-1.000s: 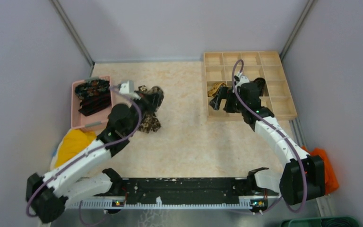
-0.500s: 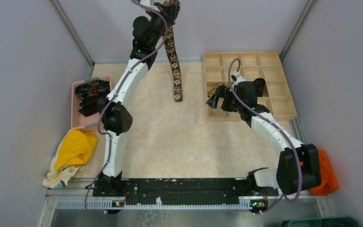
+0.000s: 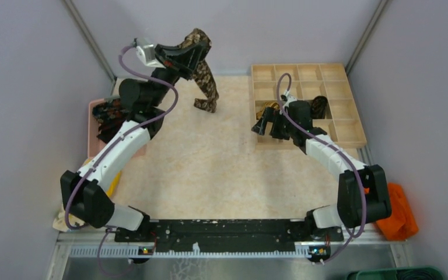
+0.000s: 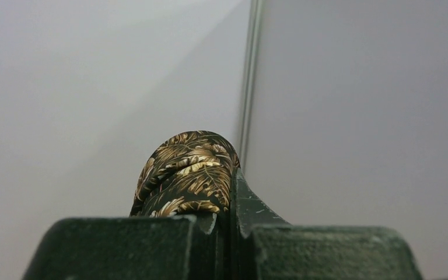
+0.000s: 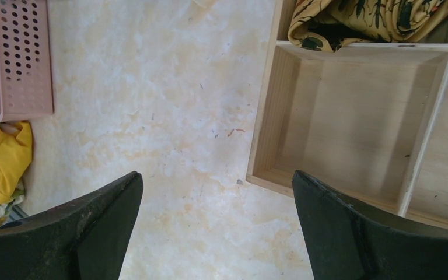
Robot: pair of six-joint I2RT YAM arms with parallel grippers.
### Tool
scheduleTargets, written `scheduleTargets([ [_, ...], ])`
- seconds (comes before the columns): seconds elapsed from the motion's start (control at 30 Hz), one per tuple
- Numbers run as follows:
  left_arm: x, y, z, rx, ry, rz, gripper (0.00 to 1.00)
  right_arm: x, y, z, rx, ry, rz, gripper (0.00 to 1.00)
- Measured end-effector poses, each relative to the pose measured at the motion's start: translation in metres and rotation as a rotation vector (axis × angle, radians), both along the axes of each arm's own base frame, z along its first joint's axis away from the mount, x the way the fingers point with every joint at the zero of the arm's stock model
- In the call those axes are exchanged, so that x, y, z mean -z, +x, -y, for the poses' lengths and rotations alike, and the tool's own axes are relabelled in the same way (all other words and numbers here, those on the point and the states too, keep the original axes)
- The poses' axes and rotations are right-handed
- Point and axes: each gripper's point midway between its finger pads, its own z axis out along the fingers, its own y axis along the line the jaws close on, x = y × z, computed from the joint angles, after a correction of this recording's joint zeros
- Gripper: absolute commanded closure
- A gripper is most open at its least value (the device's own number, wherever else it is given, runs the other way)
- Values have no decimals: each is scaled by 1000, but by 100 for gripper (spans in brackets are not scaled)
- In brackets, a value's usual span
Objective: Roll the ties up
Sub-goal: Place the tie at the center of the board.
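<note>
My left gripper [image 3: 193,51] is raised near the back wall and shut on a dark tie with a gold leaf print [image 3: 207,81]. The tie hangs down, and its lower end bunches on the table. In the left wrist view the tie [image 4: 189,172] bulges out between my closed left gripper [image 4: 228,219]. Several more dark ties [image 3: 114,116] lie in the pink basket [image 3: 93,146]. A golden-tan tie [image 3: 266,109] sits in a compartment of the wooden organizer [image 3: 350,137], also seen in the right wrist view [image 5: 373,17]. My right gripper [image 3: 266,125] is open and empty over the organizer's left edge [image 5: 219,216].
A dark rolled tie [image 3: 321,105] sits in another organizer compartment. A yellow cloth [image 5: 0,157] lies at the near left below the basket [image 5: 23,58]. An orange cloth [image 3: 399,213] lies at the right, off the mat. The organizer's near-left compartment [image 5: 350,116] holds nothing.
My left arm rose from the table with the tie, stretched high, then came down and left. The tie, which hung straight, now bunches at its lower end. The right gripper edged left.
</note>
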Motion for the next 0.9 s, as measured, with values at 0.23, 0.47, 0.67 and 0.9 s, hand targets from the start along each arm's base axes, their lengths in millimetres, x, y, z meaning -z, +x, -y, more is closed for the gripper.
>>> scheduleTargets([
  [0.23,176,-22,21,140,120,-323,100,-1,-3,-5,-18,4,0,1],
  [0.47,306,-48,31,231,198,-648,100,-9,-3,-14,-41,1,14,1],
  [0.67,335,-110,68,423,262,-714,100,-81,11,-23,-50,23,135,1],
  [0.9,366,-217,93,691,472,-744,100,-340,-6,-34,-84,236,635,1],
])
